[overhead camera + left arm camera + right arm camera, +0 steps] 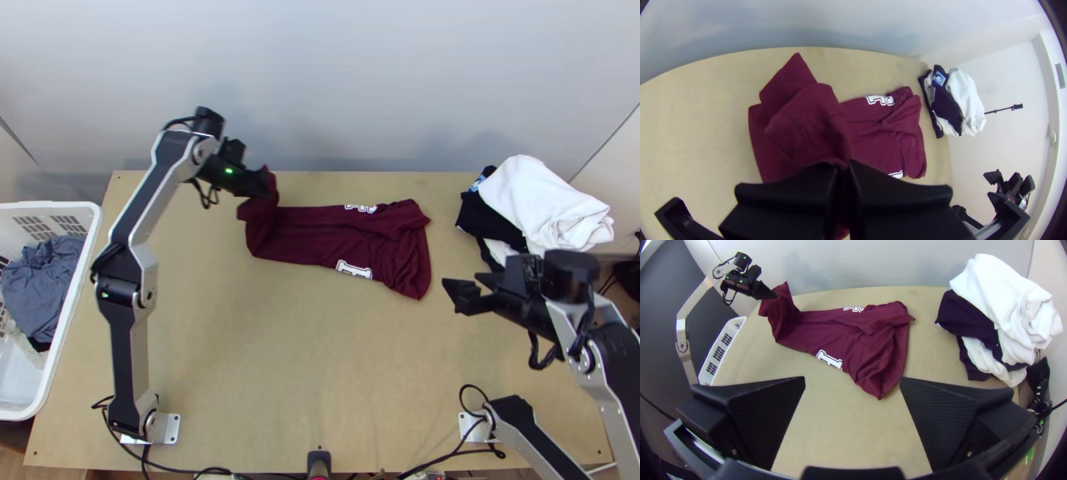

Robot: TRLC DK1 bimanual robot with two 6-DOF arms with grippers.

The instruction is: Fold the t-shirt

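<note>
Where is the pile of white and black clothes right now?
In the top view, the pile sits at the table's far right corner, beyond the right gripper.

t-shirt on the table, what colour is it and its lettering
The t-shirt is dark maroon, its lettering white with a dark outline; the right wrist view shows it best.

Fingers (902, 191) pinch one end of maroon t-shirt (813, 115).

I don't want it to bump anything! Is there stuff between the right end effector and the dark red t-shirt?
No, nothing visible is in the way. Just tabletop lies between the open right end effector and the t-shirt. The clothes pile is off to the side.
</note>
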